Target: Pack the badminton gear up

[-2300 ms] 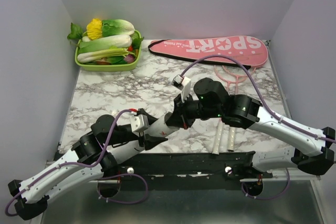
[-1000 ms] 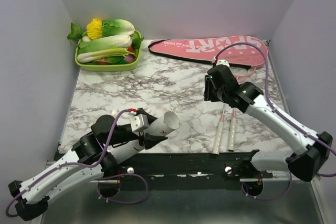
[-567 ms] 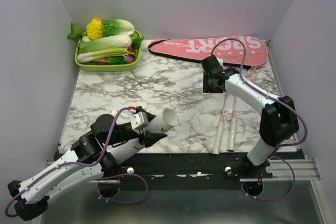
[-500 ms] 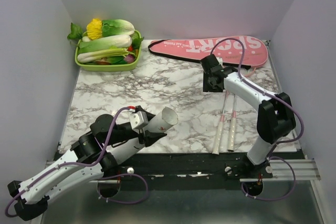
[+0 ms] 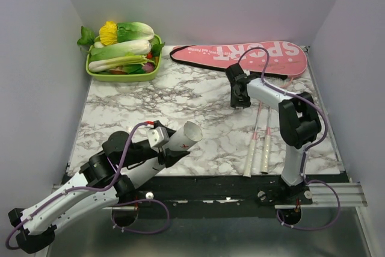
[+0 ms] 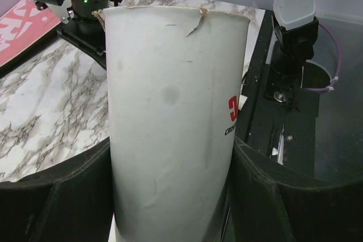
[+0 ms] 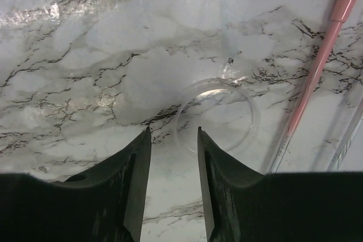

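Note:
My left gripper is shut on the long white tube and holds it tilted, open end up, above the table's near edge. In the left wrist view the tube fills the gap between the black fingers. My right gripper is open and points down at the table, just in front of the pink "SPORT" cover. In the right wrist view its tips straddle the left rim of a clear round lid lying flat. Two thin pink-white rackets lie to its right. No shuttlecock shows.
A green tray of leafy vegetables stands at the back left. A pink racket shaft runs close by the lid on its right. Walls close in the table at the left, back and right.
My right arm has left the tube's mouth, swung back and right, and come down over the clear lid. My left gripper has kept hold of the tube and hardly moved.

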You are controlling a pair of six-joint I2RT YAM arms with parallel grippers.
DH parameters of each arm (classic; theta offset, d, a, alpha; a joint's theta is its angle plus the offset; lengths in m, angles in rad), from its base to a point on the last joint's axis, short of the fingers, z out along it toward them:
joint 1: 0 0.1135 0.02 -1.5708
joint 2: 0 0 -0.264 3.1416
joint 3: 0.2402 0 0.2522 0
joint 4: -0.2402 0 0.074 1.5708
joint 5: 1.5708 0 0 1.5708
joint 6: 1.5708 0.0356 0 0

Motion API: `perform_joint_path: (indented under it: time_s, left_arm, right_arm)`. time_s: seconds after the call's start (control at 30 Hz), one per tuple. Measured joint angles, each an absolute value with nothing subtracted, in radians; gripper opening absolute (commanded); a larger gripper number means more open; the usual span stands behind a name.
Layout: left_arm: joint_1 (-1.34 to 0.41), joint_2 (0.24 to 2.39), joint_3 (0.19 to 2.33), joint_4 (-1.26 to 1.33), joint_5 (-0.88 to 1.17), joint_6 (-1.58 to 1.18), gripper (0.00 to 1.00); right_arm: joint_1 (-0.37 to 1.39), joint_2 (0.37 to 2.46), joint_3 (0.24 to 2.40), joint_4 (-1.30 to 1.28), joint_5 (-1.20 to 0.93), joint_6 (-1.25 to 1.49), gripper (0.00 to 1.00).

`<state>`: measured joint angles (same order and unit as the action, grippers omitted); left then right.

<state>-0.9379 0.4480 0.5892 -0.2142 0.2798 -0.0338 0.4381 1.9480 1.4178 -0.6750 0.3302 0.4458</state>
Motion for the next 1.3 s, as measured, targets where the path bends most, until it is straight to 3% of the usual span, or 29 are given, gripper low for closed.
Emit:
perform_joint_path:
  time_s: [0.3,0.53,0.67,1.07,1.3]
  left_arm:
    - [-0.938,0.439,0.595,-0.225,0.271,-0.034,0.0]
    - [-0.938,0.439,0.595,-0.225,0.27,-0.034,0.0]
    - [-0.938,0.44,0.595,-0.225,0.27,-0.034,0.0]
    - [-0.938,0.479,0.595,-0.223,0.272,-0.026,0.0]
    - [-0.938,0.532,0.595,-0.21,0.313,-0.022,0.0]
  right_arm:
    - [0.433,1.983,1.42,-0.675,0.324,0.461,0.37]
    - [0.43,1.994,1.42,-0.674,0.319,0.471,0.18]
    - [0.428,1.996,1.419,-0.673,0.314,0.473,0.01]
    - [0.425,1.969,1.382,-0.643,0.294,0.473,0.01]
    - [0.424,1.762,1.27,-0.604,0.163,0.466,0.01]
